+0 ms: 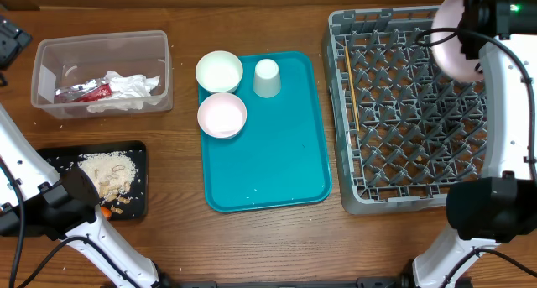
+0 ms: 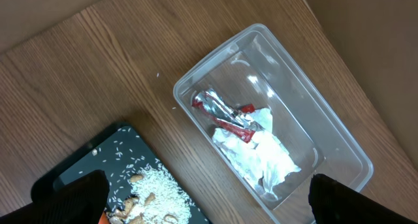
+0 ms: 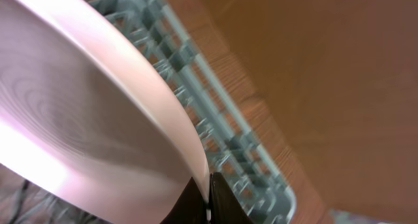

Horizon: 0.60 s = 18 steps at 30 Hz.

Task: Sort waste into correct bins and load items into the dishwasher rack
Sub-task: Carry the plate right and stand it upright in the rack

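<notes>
one white plate [image 1: 453,46] clamped in right gripper [image 3: 209,199] — above rack [image 1: 337,154], left gripper [image 2: 215,199] spread wide over black tray [image 1: 52,157]

overhead looks down; left wrist shares tub [image 1: 52,65]; right wrist hugs plate [image 3: 85,106]

Bright, even light leaves soft shadows on the surface [image 1: 268,246] — glare glints in the clear tub [image 2: 261,70], while the right wrist view smears plate [image 3: 85,113] and rack [image 3: 222,145] out of focus.
</notes>
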Tool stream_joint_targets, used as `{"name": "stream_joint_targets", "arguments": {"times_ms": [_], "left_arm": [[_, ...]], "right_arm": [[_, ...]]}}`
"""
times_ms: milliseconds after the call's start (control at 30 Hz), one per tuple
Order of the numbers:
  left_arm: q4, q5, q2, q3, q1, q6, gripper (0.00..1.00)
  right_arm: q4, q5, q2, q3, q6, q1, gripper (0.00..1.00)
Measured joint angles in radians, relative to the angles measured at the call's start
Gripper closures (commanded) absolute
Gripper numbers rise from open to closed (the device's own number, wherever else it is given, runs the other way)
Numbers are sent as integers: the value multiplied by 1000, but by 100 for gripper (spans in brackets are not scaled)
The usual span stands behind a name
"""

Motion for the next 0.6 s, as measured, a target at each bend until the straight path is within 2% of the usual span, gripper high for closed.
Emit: {"name": "stream_joint_targets", "arguments": {"times_ms": [133,233,600], "left_arm": [[0,0,0,0,0,0,0],[0,0,0,0,0,0,0],[-1,0,0,0,0,0,0]], "right_arm": [[114,32,14,0,-100,-40,96],[135,40,18,0,-152,-68,96],[147,-19,129,0,-166,-97,96]]}}
